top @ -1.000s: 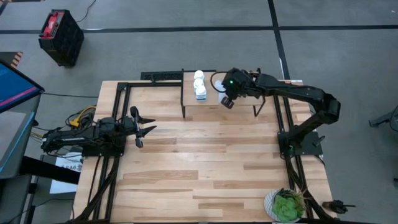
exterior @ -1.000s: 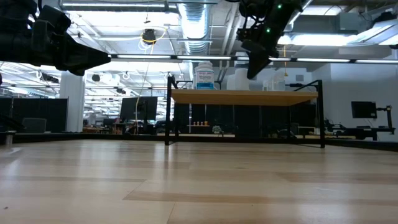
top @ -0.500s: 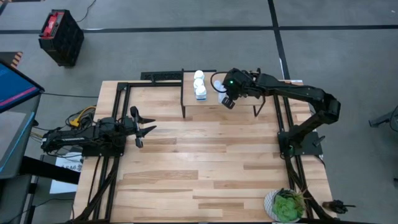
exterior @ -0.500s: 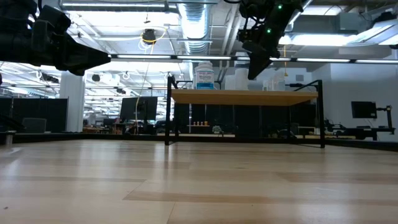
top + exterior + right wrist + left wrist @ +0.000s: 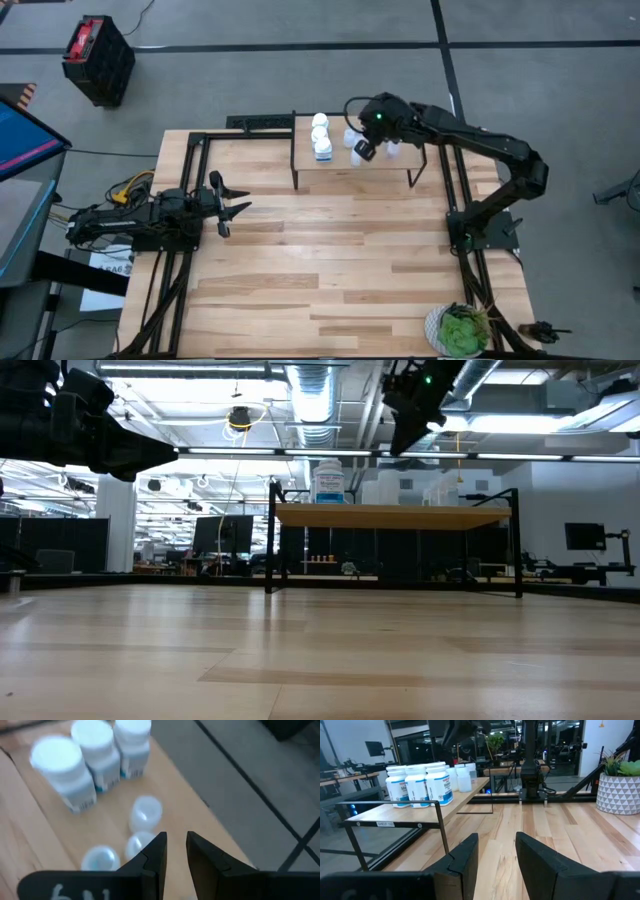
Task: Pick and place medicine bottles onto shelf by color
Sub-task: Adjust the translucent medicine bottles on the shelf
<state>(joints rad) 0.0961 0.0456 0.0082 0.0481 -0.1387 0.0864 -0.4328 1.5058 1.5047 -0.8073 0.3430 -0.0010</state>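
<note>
On the shelf (image 5: 385, 170) stand light, rigid, smooth-sided, tippy medicine bottles (image 5: 102, 755), best pinched across the body below the cap, beneath the empty right gripper (image 5: 175, 851) with fingers slightly parted.

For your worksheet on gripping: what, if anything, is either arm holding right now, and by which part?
Nothing is held. The right gripper hangs empty above the shelf; the left gripper waits empty over the table.
</note>
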